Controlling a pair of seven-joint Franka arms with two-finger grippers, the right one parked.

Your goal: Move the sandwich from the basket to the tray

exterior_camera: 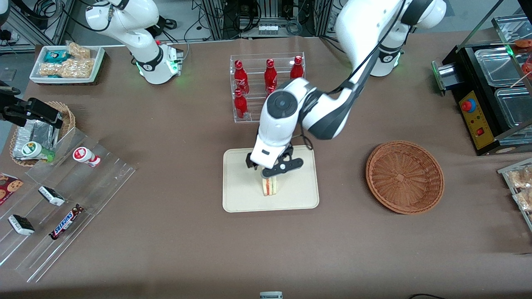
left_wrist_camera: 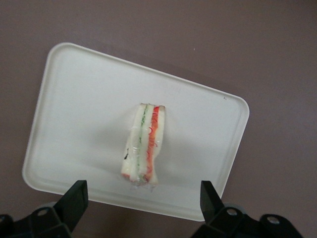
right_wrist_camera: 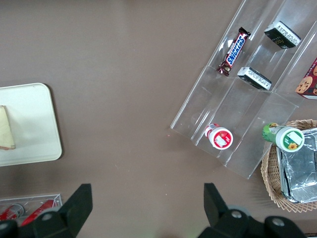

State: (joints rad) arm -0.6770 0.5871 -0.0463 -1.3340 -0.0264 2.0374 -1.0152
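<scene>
The sandwich (exterior_camera: 270, 187) (left_wrist_camera: 143, 144) stands on its edge on the cream tray (exterior_camera: 241, 195) (left_wrist_camera: 84, 99), near the tray's middle, its red, orange and green layers showing. My left gripper (exterior_camera: 272, 168) (left_wrist_camera: 142, 191) is moving well above it, open, with its fingers spread wide and nothing between them. The round wicker basket (exterior_camera: 404, 176) lies beside the tray toward the working arm's end of the table and holds nothing. In the right wrist view, the tray (right_wrist_camera: 29, 124) and a slice of the sandwich (right_wrist_camera: 6, 129) show at the frame's edge.
A clear rack of red bottles (exterior_camera: 268, 85) stands farther from the front camera than the tray. A stepped acrylic display (exterior_camera: 62, 207) with snacks and a foil-lined basket (exterior_camera: 39, 133) lie toward the parked arm's end. A black appliance (exterior_camera: 494, 95) stands at the working arm's end.
</scene>
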